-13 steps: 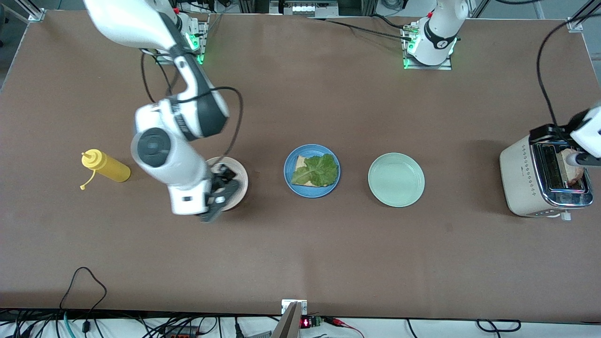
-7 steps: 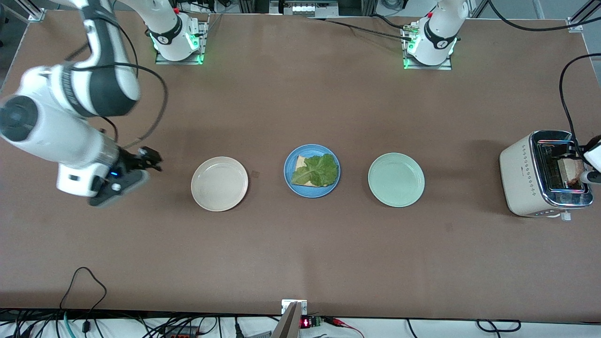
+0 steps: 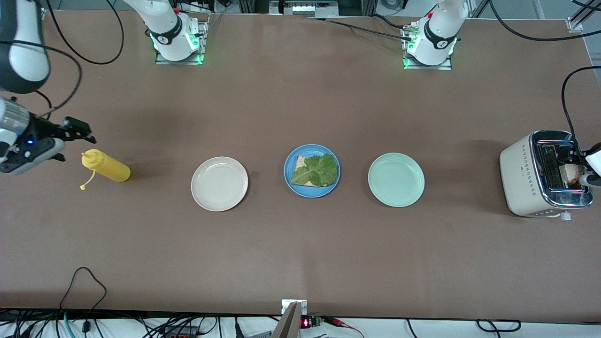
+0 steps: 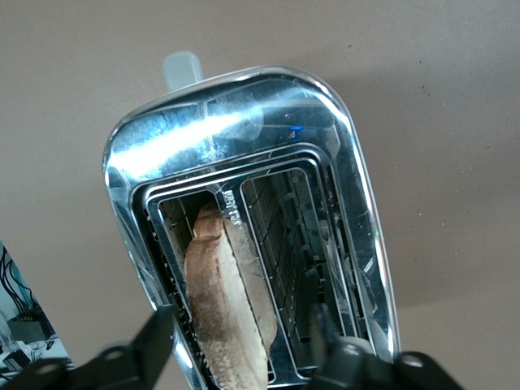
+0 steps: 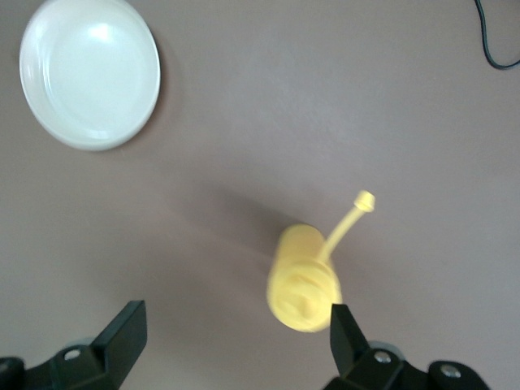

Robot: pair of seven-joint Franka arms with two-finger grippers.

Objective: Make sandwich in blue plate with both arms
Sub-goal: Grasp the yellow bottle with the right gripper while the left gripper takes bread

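The blue plate (image 3: 287, 176) sits mid-table and holds one bread slice (image 3: 299, 162) with a green lettuce leaf (image 3: 318, 170) lying on it. A second bread slice (image 4: 223, 301) stands upright in a slot of the toaster (image 4: 244, 122), at the left arm's end of the table (image 3: 521, 178). My left gripper (image 4: 242, 345) hangs over that slot, open, with a finger on each side of the slice and a gap on both sides. My right gripper (image 3: 84, 133) is open and empty over the table beside the yellow bottle (image 5: 302, 288).
The yellow squeeze bottle (image 3: 108, 168) stands upright at the right arm's end. A cream-white plate (image 3: 219, 183) and a mint-green plate (image 3: 396, 179) flank the blue one, both bare. A black cable by the toaster belongs to my left arm.
My right arm has swung from over the cream-white plate out to the right arm's end, still moving, near the yellow bottle. The left gripper has stayed over the toaster.
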